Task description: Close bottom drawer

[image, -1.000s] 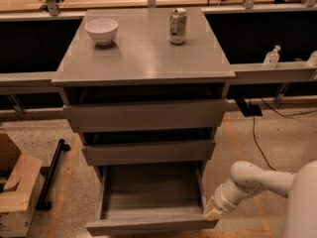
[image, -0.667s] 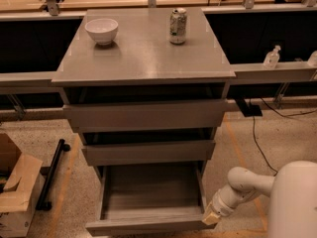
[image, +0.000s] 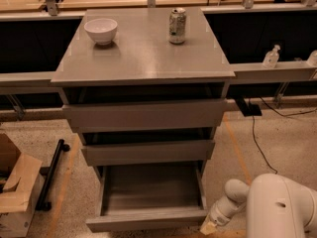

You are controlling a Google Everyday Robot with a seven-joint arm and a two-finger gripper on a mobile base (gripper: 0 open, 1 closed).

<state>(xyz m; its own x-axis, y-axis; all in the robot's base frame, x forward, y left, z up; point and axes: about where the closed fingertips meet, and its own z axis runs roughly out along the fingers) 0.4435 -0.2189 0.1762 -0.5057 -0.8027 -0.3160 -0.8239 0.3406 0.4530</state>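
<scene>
The grey wood-grain bottom drawer point(image: 148, 221), narrow and handleless, stands pulled well out, its shallow box exposed. The end effector point(image: 210, 227) sits just beside its front corner.

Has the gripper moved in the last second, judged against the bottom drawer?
Yes. The gripper has sunk lower in frame and slightly left, from beside the right end of the bottom drawer to just below it.

We saw warm, fairly even light falling from above onto the cabinet top point(image: 143, 58), which carried a soft sheen around the bowl point(image: 101, 30) and the can point(image: 177, 26). Deep shadow filled the gaps above each drawer front, and the bottom drawer point(image: 148, 219) was dim inside. The gripper point(image: 208, 228), low beside that drawer's right front corner, caught pale light.
</scene>
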